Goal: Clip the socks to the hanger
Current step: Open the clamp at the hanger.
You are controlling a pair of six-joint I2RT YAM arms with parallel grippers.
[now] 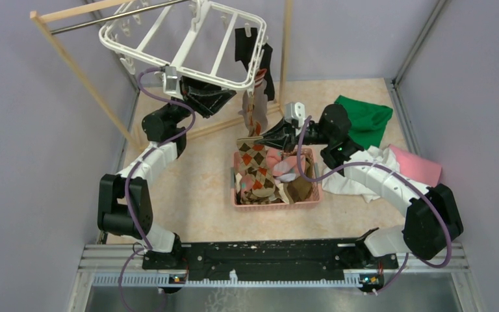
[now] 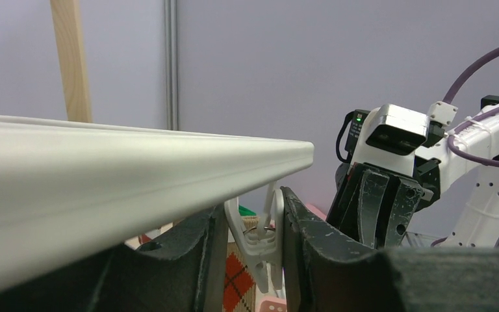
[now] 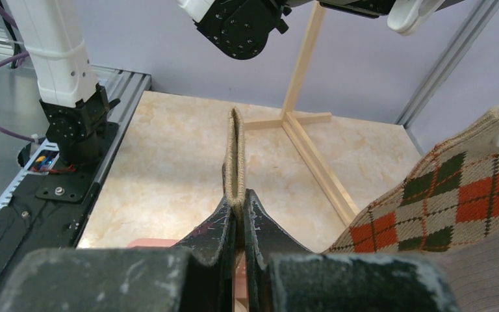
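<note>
Lavender walls (image 1: 26,162) and metal uprights close in the beige, marbled tabletop (image 1: 195,188) on three sides. The widest bare stretch lies left of centre, between the left arm and the basket. A wooden rack (image 1: 81,76) with a metal bar stands at the far left, and its slanting pole and floor struts narrow the room there.

From that bar hangs the hanger (image 2: 104,175), a white rectangular plastic frame with rounded corners and crossbars, tilted, its smooth rail running broadly across the left wrist view. Two black socks (image 1: 243,45) hang at its right end. An argyle sock (image 1: 255,110), knitted in brown with orange and cream diamonds, dangles below its near right corner.

On the right the tabletop is crowded by a green cloth (image 1: 364,120), a crumpled white cloth (image 1: 347,179) and a pink cloth (image 1: 419,168), all close beside the right arm. At the centre a pink basket (image 1: 299,203) holds more socks (image 1: 256,170) heaped together: argyle, pink and brown.

The left gripper (image 2: 255,227) sits just under the hanger's near rail. Its jaws are part spread around a small white clip (image 2: 260,237), with both inner faces against it. The right gripper (image 3: 239,201) hovers above the basket's far edge, near the hanging argyle sock. Its jaws are pressed together on the cuff of another argyle sock (image 3: 234,149), whose ribbed edge stands upright.
</note>
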